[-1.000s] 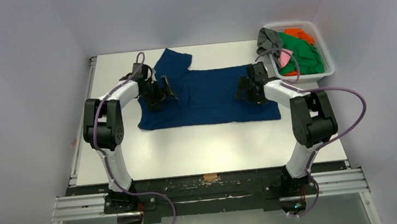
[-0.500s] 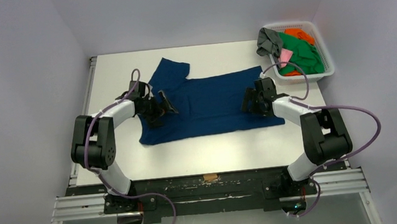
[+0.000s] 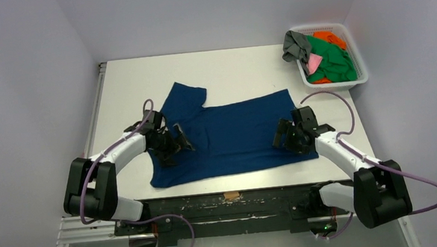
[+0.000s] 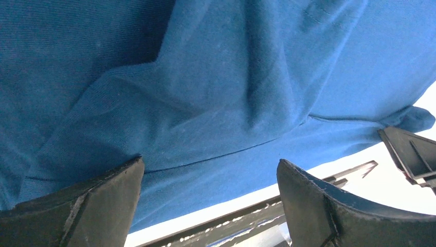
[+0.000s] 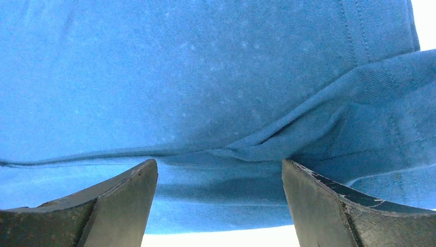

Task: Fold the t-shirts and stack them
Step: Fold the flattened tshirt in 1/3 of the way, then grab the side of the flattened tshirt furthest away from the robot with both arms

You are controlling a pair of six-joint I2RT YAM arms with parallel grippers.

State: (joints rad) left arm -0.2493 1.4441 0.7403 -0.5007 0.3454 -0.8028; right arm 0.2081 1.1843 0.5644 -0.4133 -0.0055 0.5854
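Navy shirt (image 3: 229, 137): plain dark blue, spread mostly flat on near half of table (image 3: 229, 68), long axis L–R. One short sleeve sticks out toward far-L corner. Near hem runs just beside table's near edge; near-L corner reaches closest to it. Up close the cloth shows soft creases & a raised fold near the L side, plus a stitched hem & shallow ridge on the R. Other shirts sit bunched, unfolded, in basket (image 3: 334, 85) at far R: green (image 3: 334, 61) on top mid, orange (image 3: 332, 37) at back, grey (image 3: 295, 46) draped over L rim, pink (image 3: 315, 61) beside green.
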